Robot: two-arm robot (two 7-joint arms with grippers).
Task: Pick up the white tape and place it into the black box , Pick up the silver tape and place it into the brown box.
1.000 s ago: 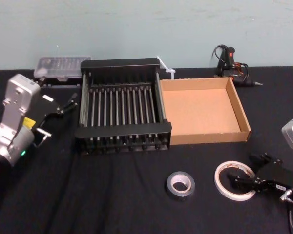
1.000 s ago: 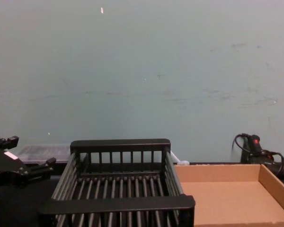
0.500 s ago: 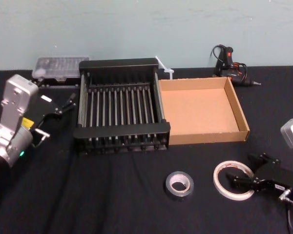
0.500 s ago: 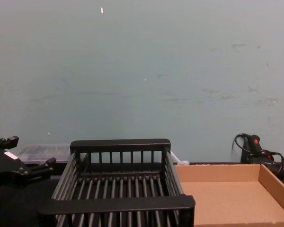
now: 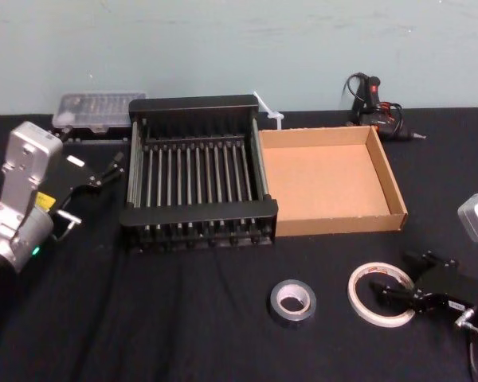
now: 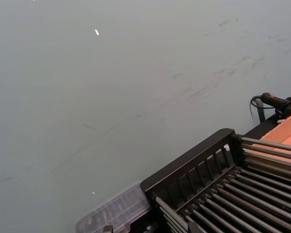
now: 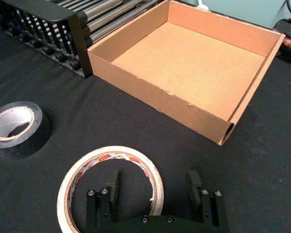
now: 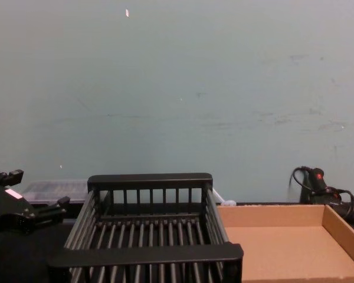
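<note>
Straddling white tape (image 7: 114, 152) rim at front-right corner of desk (image 5: 183, 334), right end effector (image 7: 153, 188) open. Close squarely on the rim, lift straight up. Left end effector (image 5: 111, 169) idle, open, left edge.

The tabletop (image 5: 183, 334) is covered in black cloth. The black box (image 5: 199, 209) stands on it towards the back, left of centre. The brown box (image 5: 342, 224) sits just beside it on the right, and their walls appear to touch. Nearer the front, the silver tape (image 5: 293, 319) lies flat. The white tape (image 5: 355, 294) lies flat to its right, apart from it, and both are in front of the brown box. At the back left, a clear case (image 5: 95, 107) lies behind the black box's corner. A glue gun (image 5: 374, 99) with its cord rests at the back right, behind the brown box.
</note>
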